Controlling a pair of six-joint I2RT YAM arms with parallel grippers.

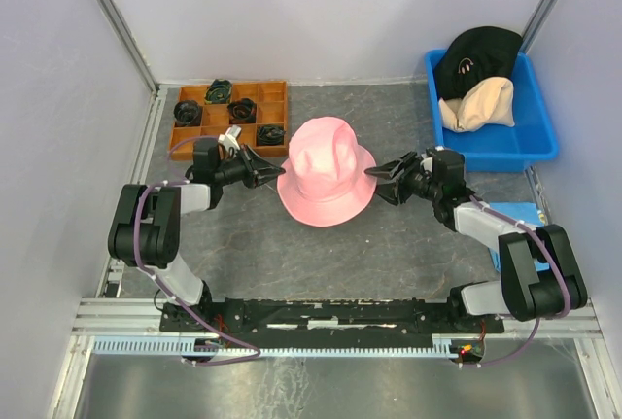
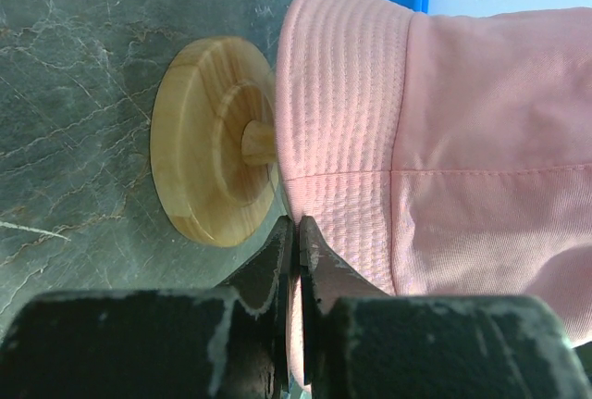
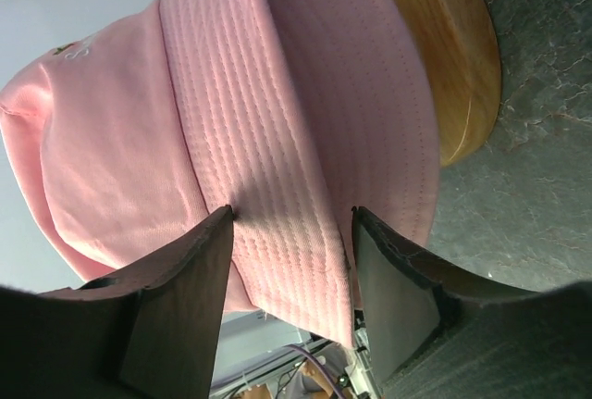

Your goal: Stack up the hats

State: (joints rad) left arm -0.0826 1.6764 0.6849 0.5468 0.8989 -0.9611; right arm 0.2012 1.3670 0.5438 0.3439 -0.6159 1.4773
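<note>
Top view: soft pink fabric bucket hat between both sets of jaws, crown up, axis vertical. Well beyond the right gripper: black fabric hat and beige fabric hat in a blue plastic bin, unstacked; most of the job seemingly left.

Left wrist: left gripper shut at the brim edge, round wooden stand just ahead; fabric nipped or not, cannot tell.

Right wrist: jaws wide, straddling the brim, not clamped.

The hat tops the stand (tray back left, bin back right).
</note>
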